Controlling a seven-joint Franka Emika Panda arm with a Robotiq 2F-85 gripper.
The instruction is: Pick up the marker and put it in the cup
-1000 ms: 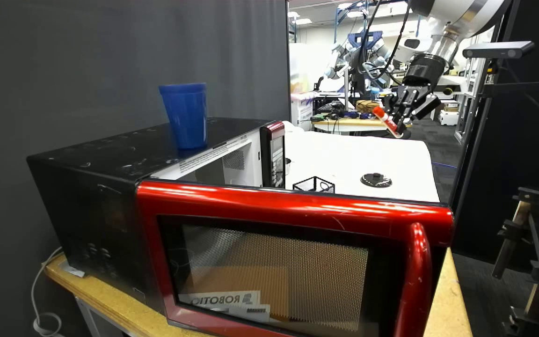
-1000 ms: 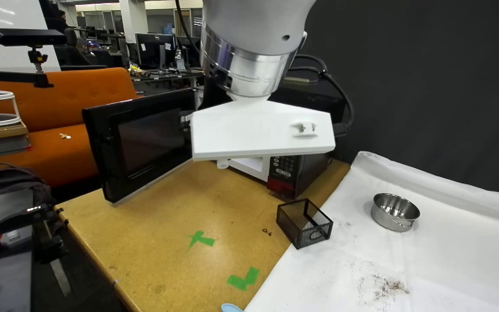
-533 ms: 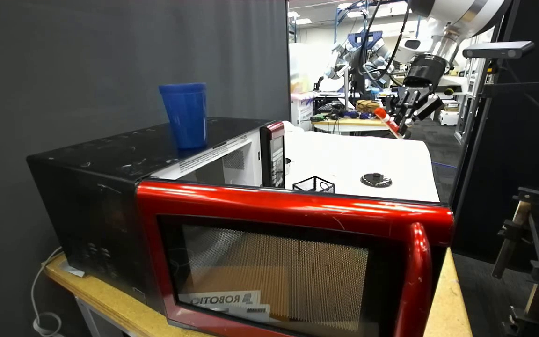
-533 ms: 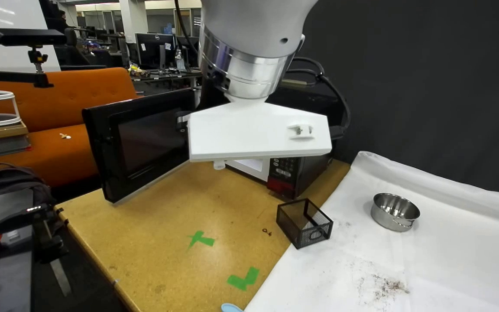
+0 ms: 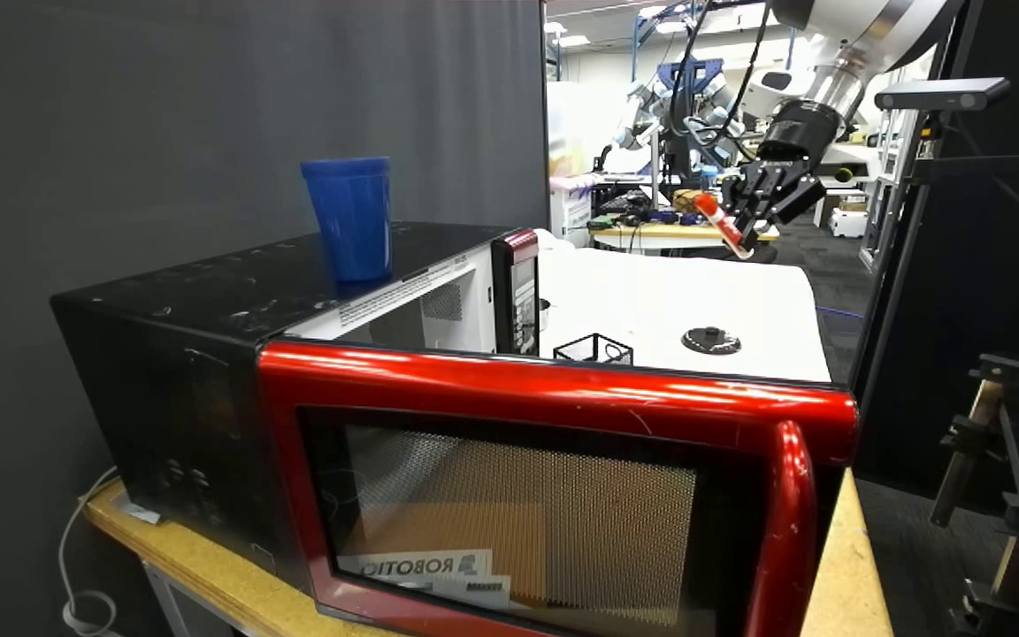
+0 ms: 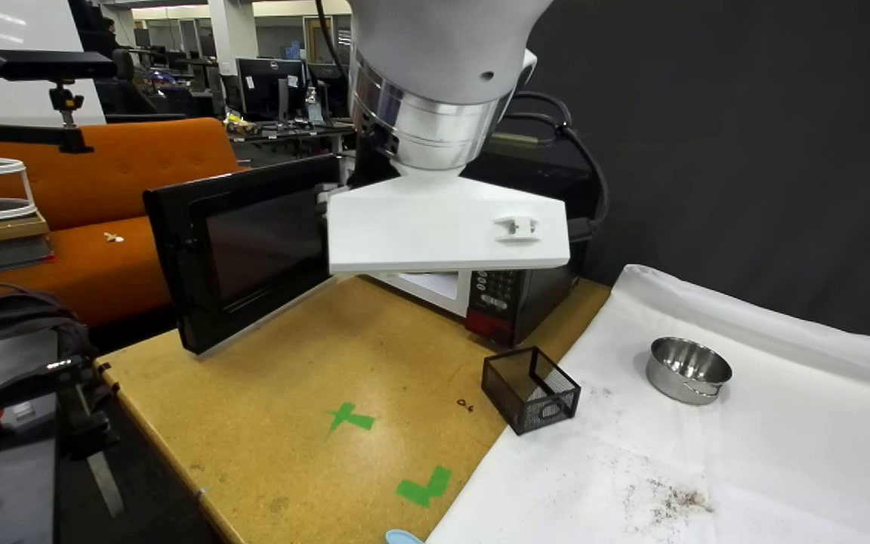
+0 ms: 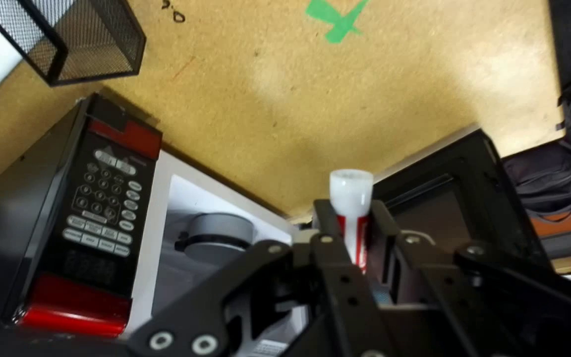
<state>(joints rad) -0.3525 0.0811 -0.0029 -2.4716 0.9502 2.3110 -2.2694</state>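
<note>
Shut on the red-and-white marker (image 5: 722,228), my gripper (image 5: 747,232) hangs in the air beyond the microwave in an exterior view. The marker is tilted there, its red end up and to the left. In the wrist view, the marker's white end (image 7: 351,191) sticks out past the fingertips of the gripper (image 7: 351,218), which press on it from both sides. The blue cup (image 5: 350,221) stands upright on top of the microwave, well apart from the gripper. Neither the wrist view nor the exterior view with the arm's white plate (image 6: 446,227) shows the cup.
The microwave (image 5: 182,270) has its red-framed door (image 5: 554,376) swung wide, and a grey round object (image 7: 221,230) sits inside. A black mesh basket (image 6: 529,389) stands on the table before it. A steel bowl (image 6: 688,370) and a black lid (image 5: 711,340) rest on white cloth.
The gripper, with the marker held, has shifted slightly left and up in an exterior view, mostly in the last half second. The cup has stayed where it was.
</note>
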